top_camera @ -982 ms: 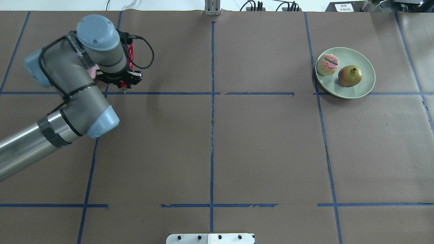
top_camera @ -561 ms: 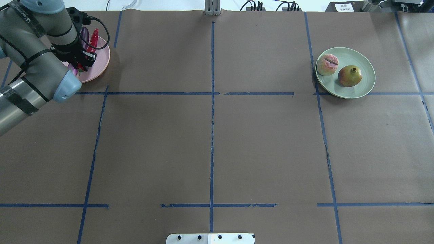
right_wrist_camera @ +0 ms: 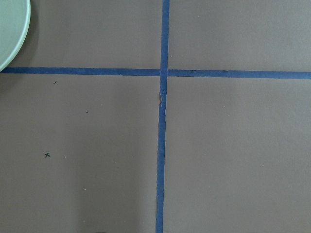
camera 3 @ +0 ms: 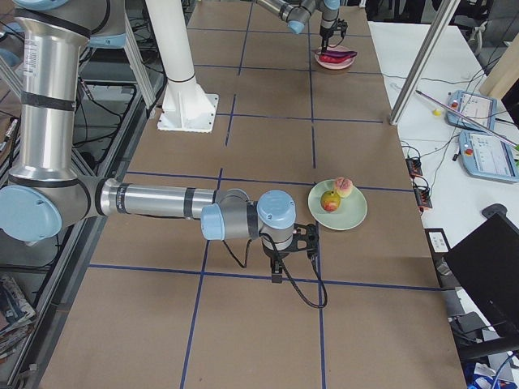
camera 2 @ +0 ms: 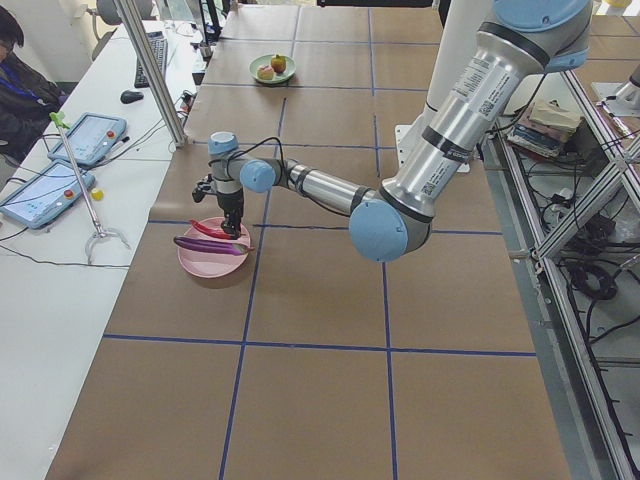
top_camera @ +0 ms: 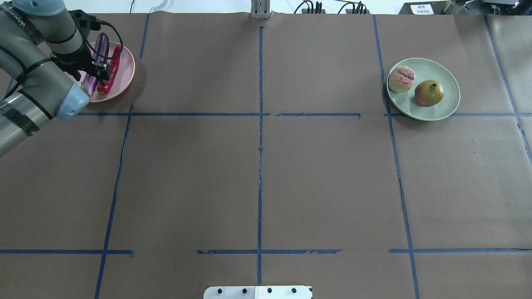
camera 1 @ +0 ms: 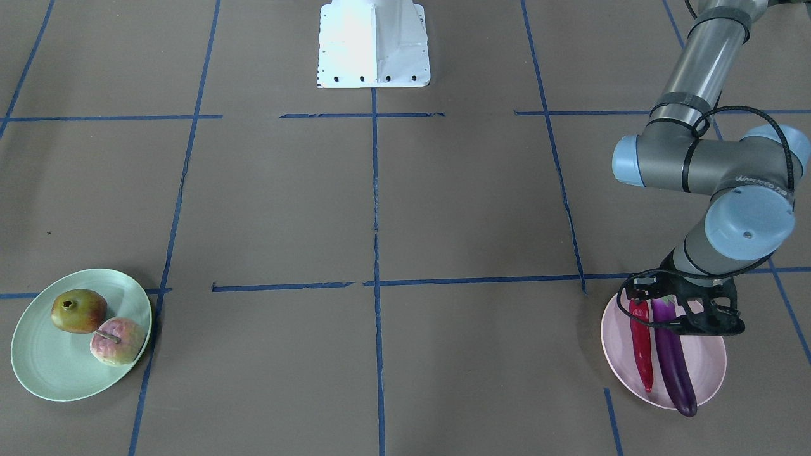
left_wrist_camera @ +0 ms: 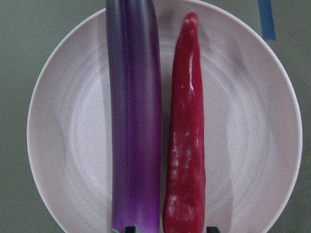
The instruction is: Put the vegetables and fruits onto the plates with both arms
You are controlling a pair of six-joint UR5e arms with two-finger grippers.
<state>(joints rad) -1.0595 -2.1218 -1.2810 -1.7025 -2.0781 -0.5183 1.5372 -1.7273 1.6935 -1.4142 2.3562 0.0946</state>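
Observation:
The pale pink plate (camera 1: pixel 703 367) holds the purple eggplant (camera 1: pixel 671 361) and the red chili pepper (camera 1: pixel 641 345), lying side by side. My left gripper (camera 1: pixel 659 310) hangs just over their stem ends. In the left wrist view the fingertips (left_wrist_camera: pixel 211 228) stand wider than the chili (left_wrist_camera: pixel 187 145), so the gripper looks open. The mint green plate (top_camera: pixel 447 89) holds the pomegranate (top_camera: pixel 429 93) and the peach (top_camera: pixel 401 79). My right gripper (camera 3: pixel 277 271) shows only in the exterior right view, near the mint plate, and it is open.
Brown paper with blue tape lines covers the table. The white robot base (camera 1: pixel 374 44) stands at the robot's edge of the table. The mint plate's rim (right_wrist_camera: pixel 12 29) shows in the corner of the right wrist view.
My left arm carried the chili leftwards to the pink plate. The chili now lies on the plate beside the eggplant, and the fingers stand apart around it.

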